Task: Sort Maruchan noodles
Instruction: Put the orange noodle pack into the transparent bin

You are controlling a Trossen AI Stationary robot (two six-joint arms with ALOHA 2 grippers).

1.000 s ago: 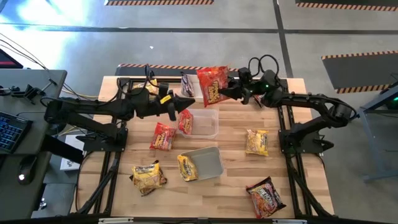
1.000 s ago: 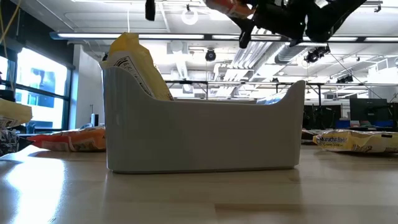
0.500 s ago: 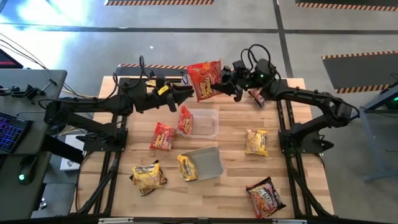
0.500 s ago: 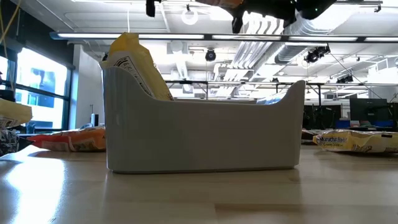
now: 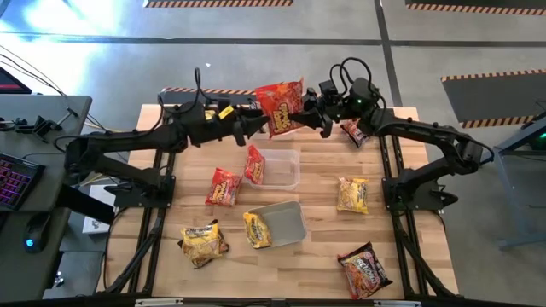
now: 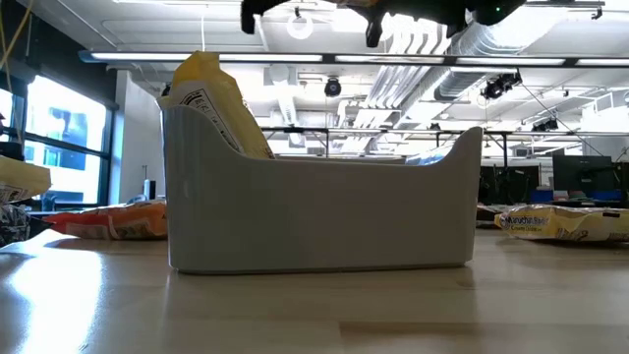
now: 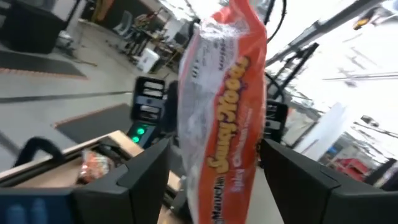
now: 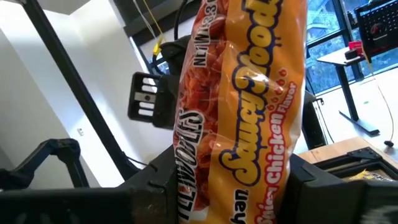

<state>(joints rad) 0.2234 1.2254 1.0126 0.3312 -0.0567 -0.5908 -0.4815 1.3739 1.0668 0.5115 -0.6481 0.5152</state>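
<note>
Orange noodle packet [image 5: 279, 106] hangs above the table's far edge, right jaws [image 5: 300, 113] pinching it, left jaws [image 5: 256, 122] spread.

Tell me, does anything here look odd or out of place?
One orange noodle packet hangs in mid-air above the table's far edge, between both arms. The right tool pinches it while the left tool stands open beside it. Other packets lie scattered; a yellow one leans on a tub's rim.

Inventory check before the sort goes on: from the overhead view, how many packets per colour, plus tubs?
Red packets: 4
Yellow packets: 3 (the one near the table's front left corner may be a stack)
Dark red packet: 1
Dark striped packet: 1
Clear tubs: 2
Grey tub: 1
Total: at least 12 things, 9 of them packets
</note>
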